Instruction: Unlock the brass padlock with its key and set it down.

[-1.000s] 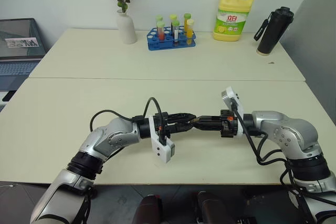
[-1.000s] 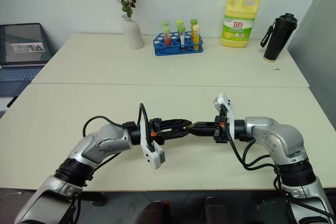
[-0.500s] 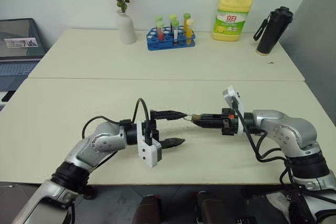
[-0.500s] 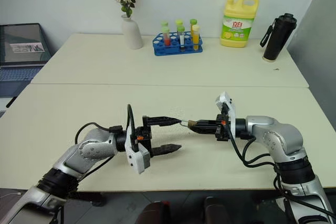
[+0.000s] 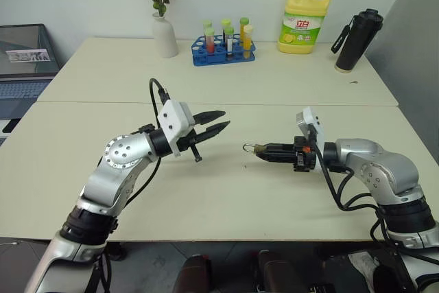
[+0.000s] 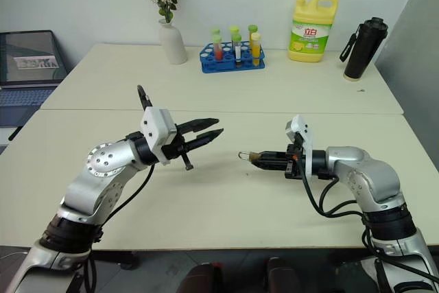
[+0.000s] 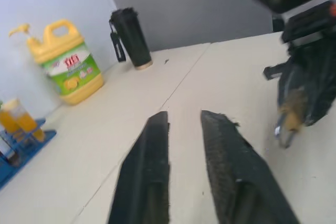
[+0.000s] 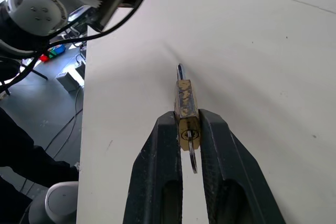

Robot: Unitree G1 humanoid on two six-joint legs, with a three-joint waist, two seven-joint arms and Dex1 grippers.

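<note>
Here, brass padlock (image 8: 187, 109) pinched in right claw (image 8: 187, 124), key (image 8: 192, 160) in its keyhole, left claw (image 5: 214, 124) apart, slightly parted, empty.

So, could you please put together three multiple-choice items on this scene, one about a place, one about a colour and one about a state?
1. Where is the brass padlock?
A. Lying on the table beside the vase
B. Clamped between the right gripper's fingers
C. In the tube rack

2. What colour is the dish soap bottle at the far edge of the table?
A. Yellow
B. Red
C. White

3. How does the key sit?
A. Lying loose on the table
B. Held in the left gripper
C. Stuck in the padlock's keyhole

Answers:
1 B: the right wrist view shows the right gripper pinching the padlock's body above the table.
2 A: its body is yellow with a green label.
3 C: the key juts from the padlock's end between the fingers, while the left gripper is apart and holds nothing.
</note>
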